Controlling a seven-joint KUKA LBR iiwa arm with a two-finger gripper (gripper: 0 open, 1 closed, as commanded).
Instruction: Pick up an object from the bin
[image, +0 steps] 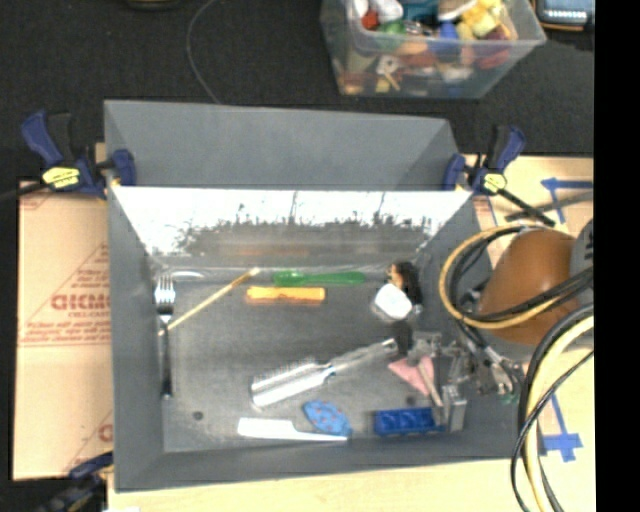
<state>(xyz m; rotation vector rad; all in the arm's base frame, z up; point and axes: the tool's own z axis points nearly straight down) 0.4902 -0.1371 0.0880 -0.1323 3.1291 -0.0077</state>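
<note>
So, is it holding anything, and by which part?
Cannot tell: the gripper is beside a pink piece, near a blue brick, but no grasp shows.

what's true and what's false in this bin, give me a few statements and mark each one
1. The fork lies along the left side of the bin. True.
2. The blue brick sits against the far wall. False: it lies near the front edge, on the right, close to the gripper.
3. The orange bar lies just in front of the green stick. True.
4. The silver brush rests on top of the fork. False: it lies mid-bin, apart from the fork.
5. The gripper is over the bin's left half. False: it is at the right side, beside a pink piece.
</note>
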